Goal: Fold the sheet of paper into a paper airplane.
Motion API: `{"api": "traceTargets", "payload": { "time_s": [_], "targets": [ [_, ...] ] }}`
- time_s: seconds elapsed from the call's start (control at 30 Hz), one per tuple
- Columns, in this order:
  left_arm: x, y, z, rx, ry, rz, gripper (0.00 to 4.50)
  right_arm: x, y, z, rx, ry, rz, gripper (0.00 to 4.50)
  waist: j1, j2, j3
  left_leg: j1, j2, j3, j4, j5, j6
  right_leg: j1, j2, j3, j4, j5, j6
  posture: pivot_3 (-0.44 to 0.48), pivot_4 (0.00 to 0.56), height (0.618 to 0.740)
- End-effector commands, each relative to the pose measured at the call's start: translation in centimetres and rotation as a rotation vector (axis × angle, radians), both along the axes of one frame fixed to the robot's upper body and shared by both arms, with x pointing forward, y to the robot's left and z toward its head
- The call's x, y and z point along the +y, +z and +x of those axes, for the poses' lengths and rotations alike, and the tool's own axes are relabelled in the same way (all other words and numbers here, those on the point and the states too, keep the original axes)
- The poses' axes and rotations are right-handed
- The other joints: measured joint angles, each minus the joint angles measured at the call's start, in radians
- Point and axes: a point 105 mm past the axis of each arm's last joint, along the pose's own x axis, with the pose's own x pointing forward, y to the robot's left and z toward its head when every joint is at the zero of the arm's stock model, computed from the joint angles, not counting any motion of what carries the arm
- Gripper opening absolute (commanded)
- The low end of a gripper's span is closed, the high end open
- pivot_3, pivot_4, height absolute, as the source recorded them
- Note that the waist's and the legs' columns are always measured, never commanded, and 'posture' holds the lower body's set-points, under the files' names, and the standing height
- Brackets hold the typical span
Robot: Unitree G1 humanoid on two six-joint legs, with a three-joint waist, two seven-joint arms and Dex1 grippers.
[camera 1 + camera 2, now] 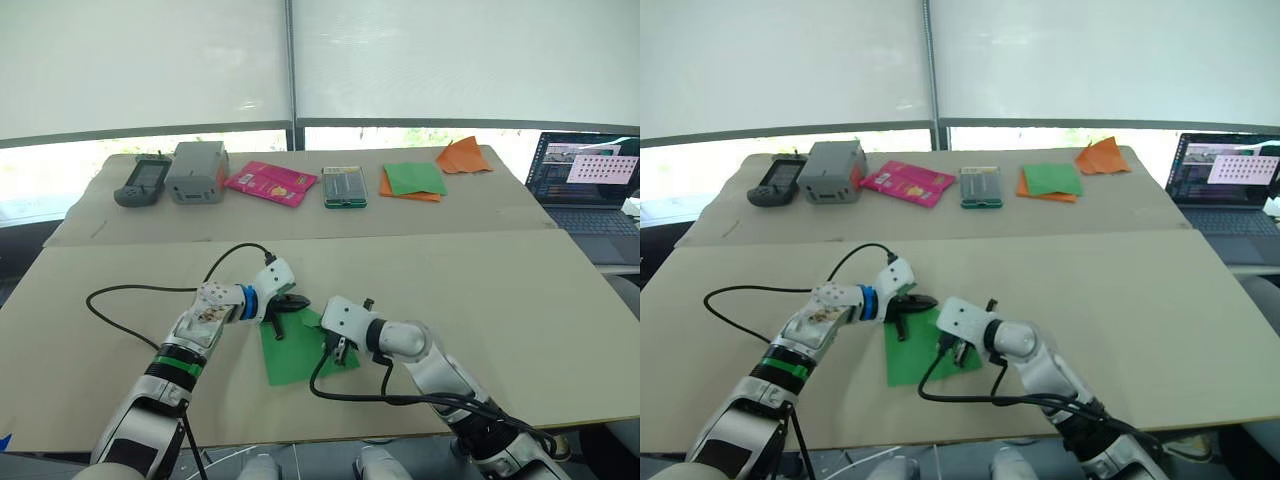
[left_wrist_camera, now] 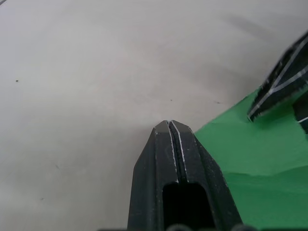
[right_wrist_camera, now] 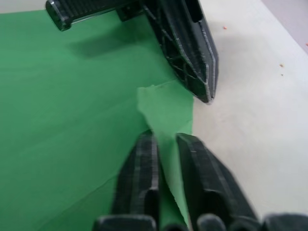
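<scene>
The sheet of paper (image 1: 290, 358) is bright green and lies flat on the near table between my two arms. One of its corners is lifted into a small flap (image 3: 166, 103). My right gripper (image 3: 163, 142) is slightly open around that flap at the sheet's right side, with the green strip rising between its fingers. My left gripper (image 2: 169, 126) is shut with nothing in it. Its tip rests on the table just beside the sheet's far edge (image 2: 250, 144), close to the right gripper (image 1: 340, 350).
On the far table stand a green-and-orange paper stack (image 1: 412, 181), an orange pointed paper shape (image 1: 463, 157), a green box (image 1: 344, 186), a pink packet (image 1: 271, 183), a grey box (image 1: 197, 171) and a handheld device (image 1: 143, 181). A laptop (image 1: 585, 185) sits at the right. Black cable (image 1: 130, 295) loops left.
</scene>
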Motion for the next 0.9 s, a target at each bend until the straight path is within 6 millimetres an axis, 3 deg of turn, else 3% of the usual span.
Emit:
{"api": "traceTargets", "payload": {
  "time_s": [0.03,0.23,0.33,0.57,0.6,0.9],
  "targets": [
    [1.3,-2.6,-0.8,0.075,0.025,0.082,0.00,0.2,3.2,0.1,-0.028,0.001,0.111,2.28,0.000,0.000,0.000,0.000,0.000,0.000,0.000,0.000,0.000,0.000,0.000,0.000,0.000,0.000,0.000,0.000,0.150,0.740],
    [1.2,-2.7,-0.7,0.069,0.024,0.087,0.00,0.9,7.6,0.5,0.047,-0.022,0.388,2.28,-0.001,0.000,0.000,0.000,0.000,0.000,0.000,0.000,0.000,0.000,0.000,0.000,0.001,0.000,0.000,0.000,0.150,0.740],
    [1.1,-2.7,-0.6,0.067,0.024,0.083,0.00,0.9,6.7,1.0,0.084,-0.055,0.374,2.28,0.000,0.001,-0.001,0.001,0.000,0.000,0.000,0.000,0.000,0.000,0.000,0.000,0.001,0.000,0.000,0.000,0.150,0.740],
    [1.3,-2.5,-0.5,0.061,0.032,0.081,0.00,0.4,3.2,2.0,0.162,-0.147,0.296,0.14,-0.001,0.001,-0.001,0.000,0.000,0.000,0.000,0.000,0.000,0.000,0.000,0.000,0.001,0.000,0.000,0.000,0.150,0.740],
    [1.3,-2.5,-0.5,0.061,0.033,0.080,0.00,0.5,2.9,2.0,0.168,-0.146,0.290,0.02,-0.001,0.001,-0.001,0.000,0.000,0.000,0.000,0.000,0.000,0.000,0.000,0.000,0.001,0.000,0.000,0.000,0.150,0.740],
    [1.5,-2.5,-0.6,0.058,0.037,0.083,0.00,1.8,1.4,1.9,0.211,-0.120,0.256,0.02,-0.001,0.001,-0.002,0.000,0.000,0.000,0.000,0.000,0.000,0.000,0.000,0.000,0.001,0.000,0.000,0.000,0.150,0.740]
  ]
}}
